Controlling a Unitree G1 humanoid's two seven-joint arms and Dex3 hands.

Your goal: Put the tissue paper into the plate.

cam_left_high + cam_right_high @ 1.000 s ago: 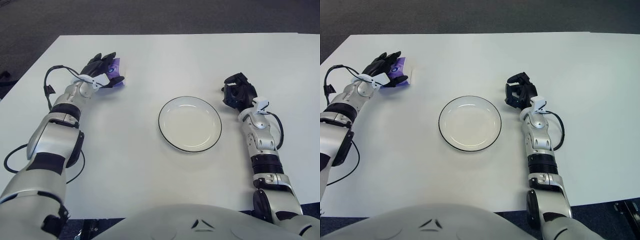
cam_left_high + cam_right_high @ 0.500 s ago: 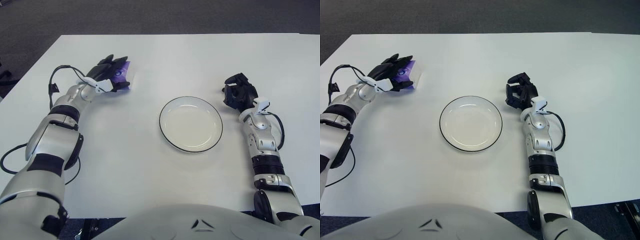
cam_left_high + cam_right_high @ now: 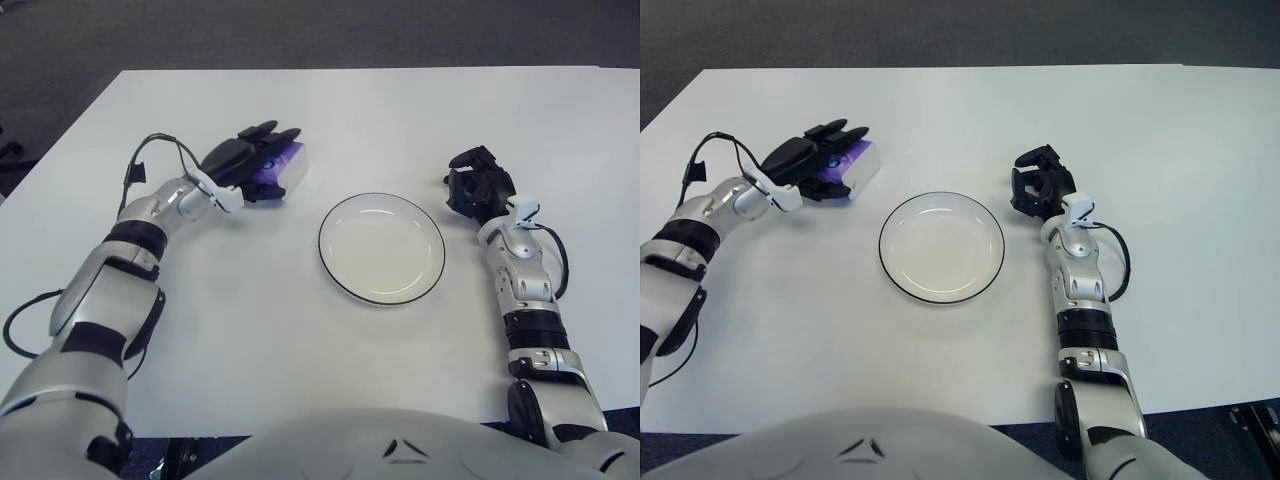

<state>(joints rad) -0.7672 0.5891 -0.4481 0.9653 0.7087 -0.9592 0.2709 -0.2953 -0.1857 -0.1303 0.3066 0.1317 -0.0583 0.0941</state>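
Note:
My left hand (image 3: 250, 165) is shut on the tissue paper pack (image 3: 283, 172), a purple and white packet, and holds it just above the white table, a short way left of the plate. The plate (image 3: 381, 247) is white with a thin dark rim and sits empty at the table's middle. In the right eye view the pack (image 3: 852, 170) and the plate (image 3: 941, 246) show the same way. My right hand (image 3: 476, 190) rests on the table just right of the plate, fingers curled and empty.
The white table (image 3: 330, 120) reaches to all sides; its far edge meets dark carpet. A black cable (image 3: 150, 150) loops off my left forearm.
My left hand has carried the tissue pack to the right, from the table's far left towards the plate. The right arm has not moved.

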